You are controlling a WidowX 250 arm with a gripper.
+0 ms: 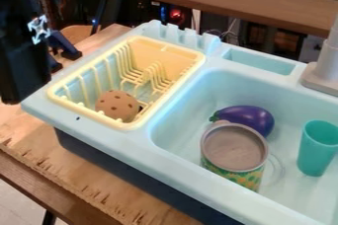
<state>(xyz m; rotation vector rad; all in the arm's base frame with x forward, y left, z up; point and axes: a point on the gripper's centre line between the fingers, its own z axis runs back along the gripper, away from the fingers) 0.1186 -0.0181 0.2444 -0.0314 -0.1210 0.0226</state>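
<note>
The black gripper is at the upper left, hanging beside the left end of the light blue toy sink. A round brown thing with dark spots lies in the front part of the yellow dish rack, to the right of the gripper and apart from it. In the sink basin, a purple toy eggplant lies behind a can with a grey top and a green and yellow patterned side. A teal cup stands upright at the basin's right.
A grey faucet base rises at the sink's back right. The sink rests on a wooden table. Behind it runs a brown wooden beam, and dark blue and black parts show beyond the sink's left back side.
</note>
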